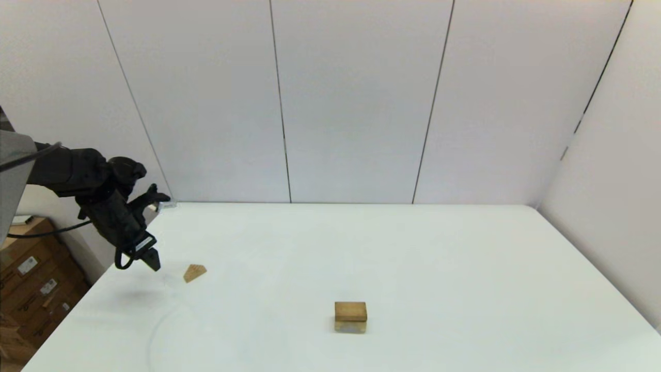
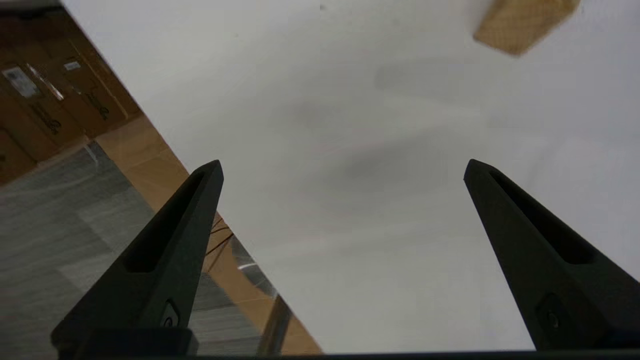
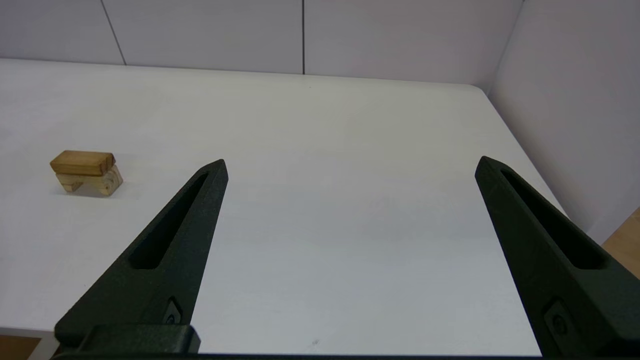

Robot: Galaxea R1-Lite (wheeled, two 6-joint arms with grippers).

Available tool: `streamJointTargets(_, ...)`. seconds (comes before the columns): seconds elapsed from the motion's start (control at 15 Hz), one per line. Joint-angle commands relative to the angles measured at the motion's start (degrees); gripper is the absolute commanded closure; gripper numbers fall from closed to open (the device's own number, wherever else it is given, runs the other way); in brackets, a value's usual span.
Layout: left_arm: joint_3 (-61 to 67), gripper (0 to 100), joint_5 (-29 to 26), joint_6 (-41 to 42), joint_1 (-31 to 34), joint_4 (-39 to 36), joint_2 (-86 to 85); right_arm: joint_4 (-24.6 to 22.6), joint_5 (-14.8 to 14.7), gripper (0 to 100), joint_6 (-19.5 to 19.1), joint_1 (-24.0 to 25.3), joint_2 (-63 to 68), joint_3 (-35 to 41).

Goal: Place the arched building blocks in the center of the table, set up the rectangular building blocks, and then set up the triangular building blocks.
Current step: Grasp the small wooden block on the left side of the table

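Note:
The arched block (image 1: 350,325) stands in the middle of the white table (image 1: 465,268) with the rectangular block (image 1: 350,311) lying flat on top of it; the right wrist view shows the same stack, rectangular block (image 3: 82,163) over arched block (image 3: 90,182). The triangular block (image 1: 194,272) lies on the table at the left, and part of it (image 2: 522,22) shows in the left wrist view. My left gripper (image 1: 150,258) hangs open just left of it, above the table, holding nothing. My right gripper (image 3: 350,165) is open and empty near the table's front right, out of the head view.
Cardboard boxes (image 1: 31,279) are stacked on the floor beyond the table's left edge. White wall panels close off the back and the right side. A small light-coloured part of my left arm shows at the table's far left corner.

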Motion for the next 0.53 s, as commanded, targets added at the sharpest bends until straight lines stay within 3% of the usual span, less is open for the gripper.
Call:
streamJointTargets(0.07, -0.7, 0, -1.07, 2.75, -1.48, 5.72, -0.94, 0.06, 0.05, 0, 0.02, 0.04, -0.01, 0.09)
streamJointTargets(0.53, -2.46, 0, -4.5, 2.66, -4.55, 6.77, 1.44, -0.02, 0.05, 0, 0.02, 0.04, -0.01, 0.09)
